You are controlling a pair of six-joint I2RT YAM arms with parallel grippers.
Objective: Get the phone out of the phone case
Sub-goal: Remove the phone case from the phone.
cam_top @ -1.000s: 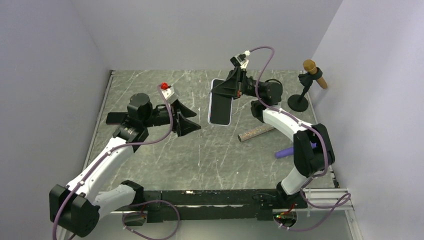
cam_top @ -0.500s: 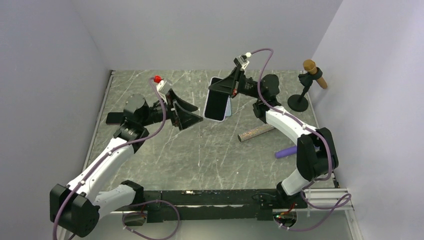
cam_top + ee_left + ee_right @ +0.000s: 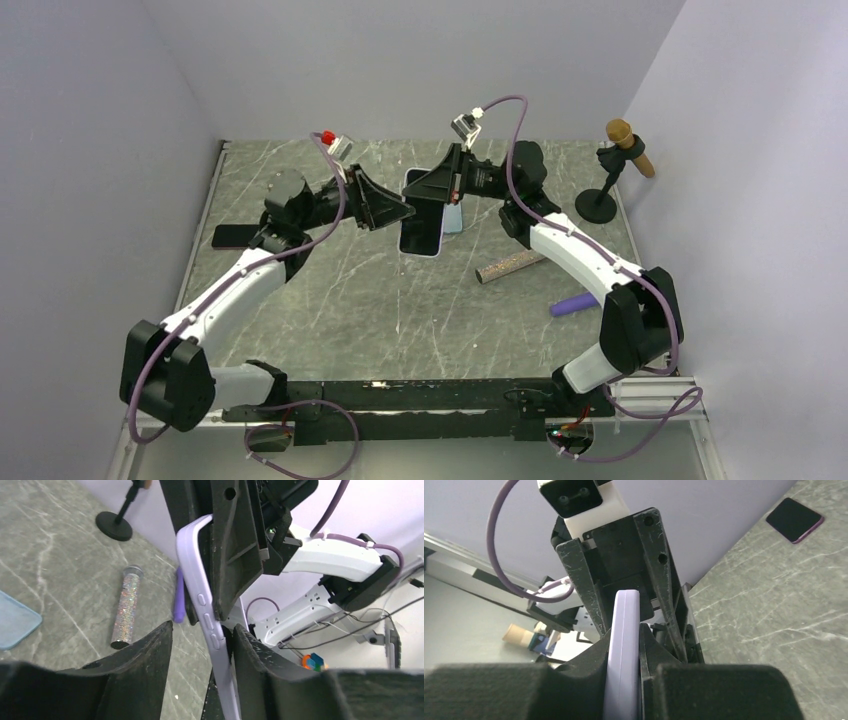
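Left gripper sits nearest its own wrist camera. Its two black fingers stand spread, one on either side of the long edge of the phone case. There is a clear gap on one side, and the other finger is just beside the case's side buttons; whether it touches them I cannot tell.

The lavender case stands on edge between the fingers, held up off the table. From above, the phone shows its dark screen inside the case's pale rim, so it sits in the case, tilted in the air over the far half of the table.

Just beyond, the right gripper pinches the case by its upper end. Its wrist view shows the thin lavender edge clamped between the pads. The two grippers meet nose to nose at the case, the left arm reaching in from the left and the right arm from the right.

Past the case, a light blue flat piece lies on the table. Farther right lie a glittery tube and a purple stick, near each other but apart. A dark flat rectangle lies by the table's left edge, beside the left arm. At the far right corner, a microphone on a black stand is upright.
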